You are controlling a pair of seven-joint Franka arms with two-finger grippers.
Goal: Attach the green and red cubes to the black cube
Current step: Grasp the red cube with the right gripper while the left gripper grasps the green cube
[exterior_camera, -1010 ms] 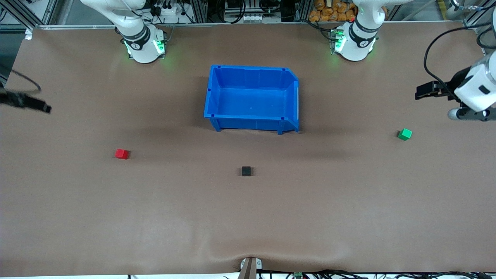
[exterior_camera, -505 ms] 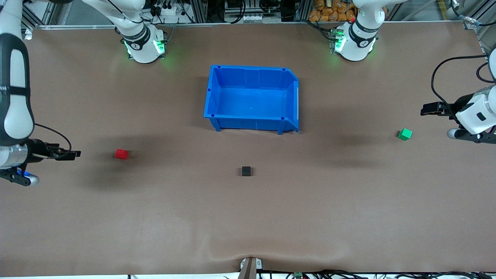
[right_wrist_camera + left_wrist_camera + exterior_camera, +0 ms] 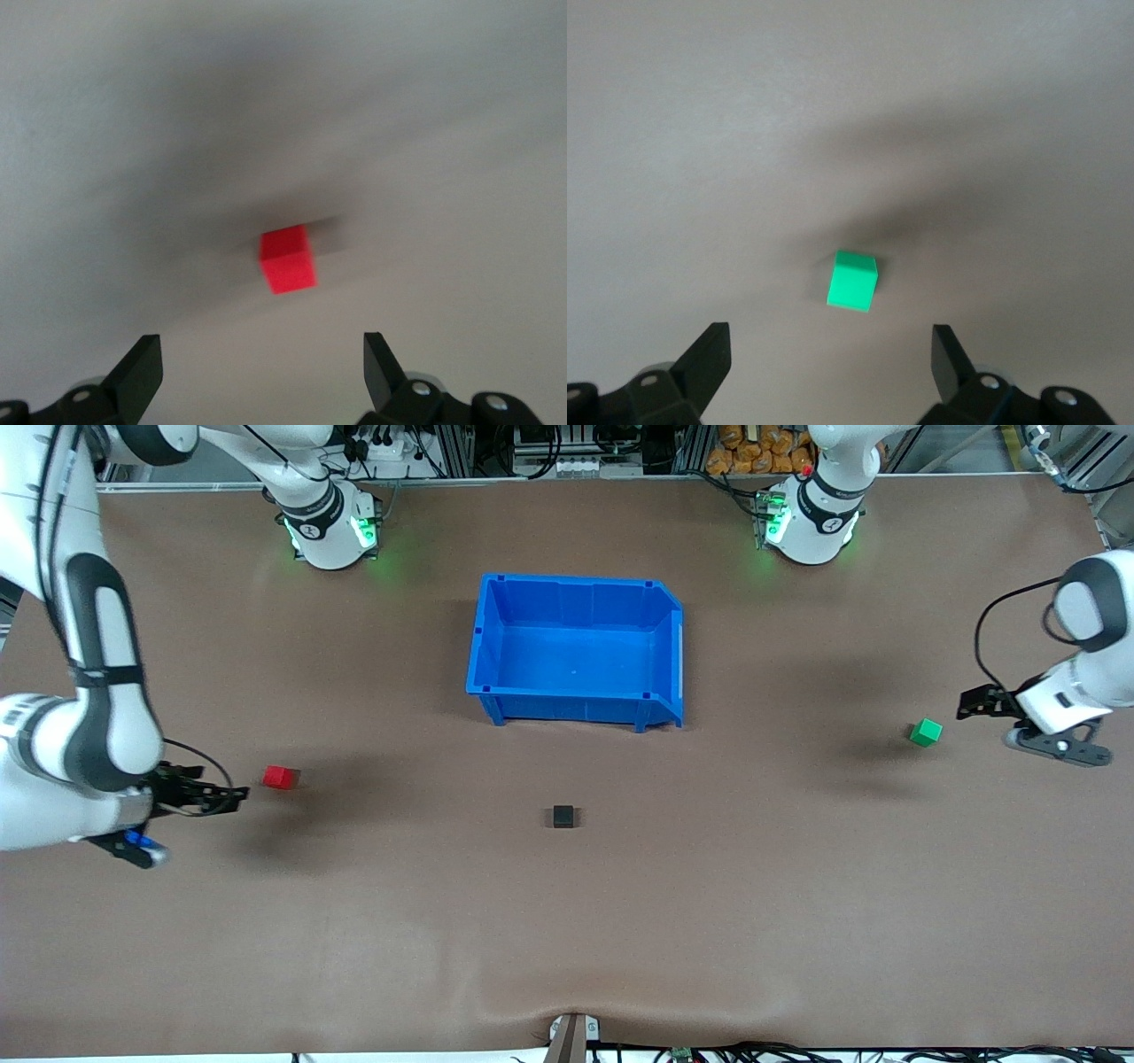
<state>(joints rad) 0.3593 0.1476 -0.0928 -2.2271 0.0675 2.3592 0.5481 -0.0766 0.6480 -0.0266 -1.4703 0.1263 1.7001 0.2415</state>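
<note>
brown matting covers the whole desk, and the three cubes sit on it well apart from one another. the black cube lies alone near the middle, nearer the front camera than the blue bin, with nothing touching it. the red cube rests toward the right arm's end of the desk, a little farther from the camera than the black one; the green cube rests toward the left arm's end, farther from the camera again.

none of the joining is done: both coloured cubes are untouched on the desk and far from the black cube. the bin holds nothing.

the right gripper hangs well above the desk near the red cube, jaws spread wide and holding nothing; its wrist view shows the red cube ahead of the open fingers, not yet between them. the left gripper sits near the green cube, likewise open and empty, with the green cube ahead of its fingers.

judging by this, both arms are at the approach stage. still to come: closing on each coloured cube, carrying both to the black cube, and pressing them against it.
</note>
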